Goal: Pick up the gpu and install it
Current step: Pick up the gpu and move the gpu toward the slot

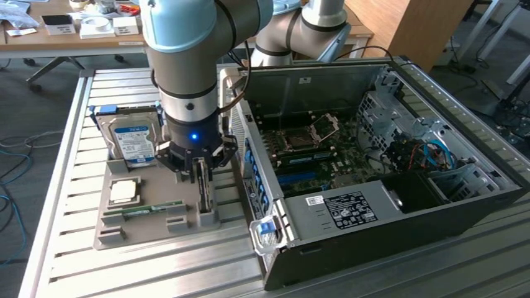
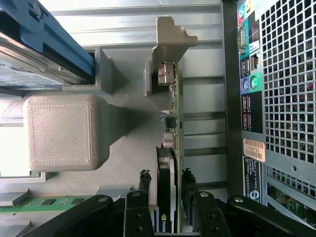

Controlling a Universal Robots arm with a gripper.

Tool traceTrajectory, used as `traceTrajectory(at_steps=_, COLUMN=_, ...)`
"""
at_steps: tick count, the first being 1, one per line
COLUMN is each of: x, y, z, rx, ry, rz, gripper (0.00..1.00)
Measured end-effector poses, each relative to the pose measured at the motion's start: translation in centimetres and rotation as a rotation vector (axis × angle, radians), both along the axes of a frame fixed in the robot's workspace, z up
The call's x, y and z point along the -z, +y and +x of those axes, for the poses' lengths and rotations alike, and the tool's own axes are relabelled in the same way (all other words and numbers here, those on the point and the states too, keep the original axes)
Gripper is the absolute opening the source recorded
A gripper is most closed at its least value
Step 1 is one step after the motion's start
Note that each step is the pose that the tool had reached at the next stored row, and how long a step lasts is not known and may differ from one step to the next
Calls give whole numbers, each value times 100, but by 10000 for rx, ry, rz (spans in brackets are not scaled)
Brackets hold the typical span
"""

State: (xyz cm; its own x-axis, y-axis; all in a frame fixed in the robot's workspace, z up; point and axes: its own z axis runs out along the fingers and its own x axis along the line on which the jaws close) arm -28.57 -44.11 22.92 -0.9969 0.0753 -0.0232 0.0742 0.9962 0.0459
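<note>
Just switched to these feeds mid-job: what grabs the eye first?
The big grey arm stands centre-left in the exterior view, its pincer gripping the gpu, which stands on edge in the grey holder tray. On the exterior view's right lies the open computer case, its motherboard exposed. A hard drive with a blue-white label stands upright at the tray's far end.

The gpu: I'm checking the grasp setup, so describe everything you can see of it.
The gpu stands on edge in a slot of the grey holder tray. Seen edge-on, it is a thin green board with a black shroud and a silver metal bracket at one end. The gripper holds it with a finger clamped on each side.
</note>
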Motion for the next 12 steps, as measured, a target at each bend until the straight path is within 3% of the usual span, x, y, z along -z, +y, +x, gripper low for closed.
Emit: traceTrajectory(at_steps=12, x=0, y=0, z=0, rx=0, ry=0, rz=0, gripper=38)
